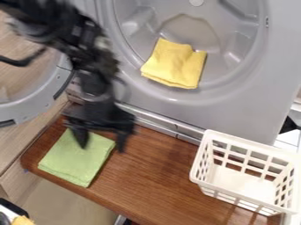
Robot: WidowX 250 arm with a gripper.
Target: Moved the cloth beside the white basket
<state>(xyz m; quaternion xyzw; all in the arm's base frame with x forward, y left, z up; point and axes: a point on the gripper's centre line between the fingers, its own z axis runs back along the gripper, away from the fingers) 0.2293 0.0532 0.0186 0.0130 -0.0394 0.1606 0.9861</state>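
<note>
My gripper (pixel 101 143) hangs over the left part of the wooden board, its two fingers spread apart. One finger overlaps the upper part of a folded green cloth (pixel 76 160), while the other hangs just right of it. Whether the gripper touches the cloth I cannot tell. A folded yellow cloth (pixel 175 63) lies at the lower rim of the grey machine's drum opening. The white basket (pixel 244 180) stands upright at the right end of the board.
The wooden board (pixel 159 178) runs between the green cloth and the basket. Behind it rises the grey machine front (pixel 235 112), its round open door (pixel 44 99) at left. Another bit of yellow cloth (pixel 22 220) shows at the bottom left corner.
</note>
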